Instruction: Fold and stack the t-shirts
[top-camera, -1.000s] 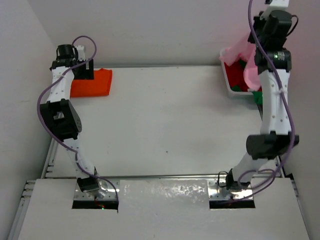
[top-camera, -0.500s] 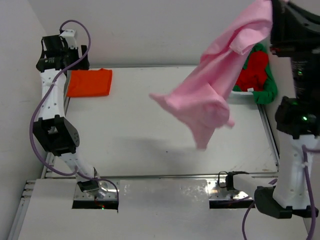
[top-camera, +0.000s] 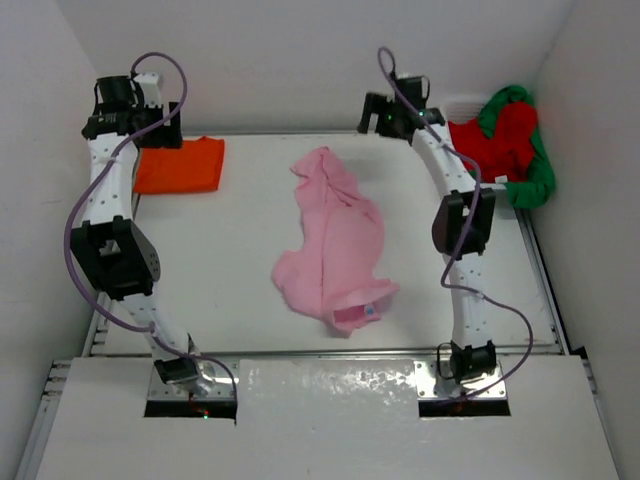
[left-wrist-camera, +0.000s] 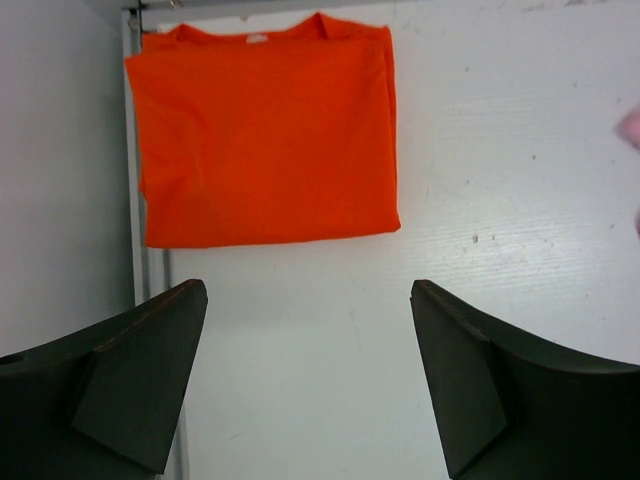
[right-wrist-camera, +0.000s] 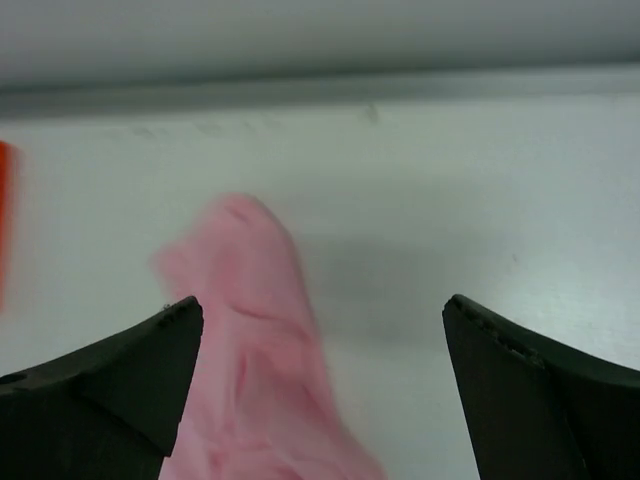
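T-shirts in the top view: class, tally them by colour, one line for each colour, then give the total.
orange t-shirt: 1
pink t-shirt: 1
red t-shirt: 1
green t-shirt: 1
Total: 4

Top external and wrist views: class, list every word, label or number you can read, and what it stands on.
No readable text anywhere.
Pale tag on the crumpled pink cloth t-shirt: too small to read.
White neck tag on the folded orange cloth t-shirt: too small.
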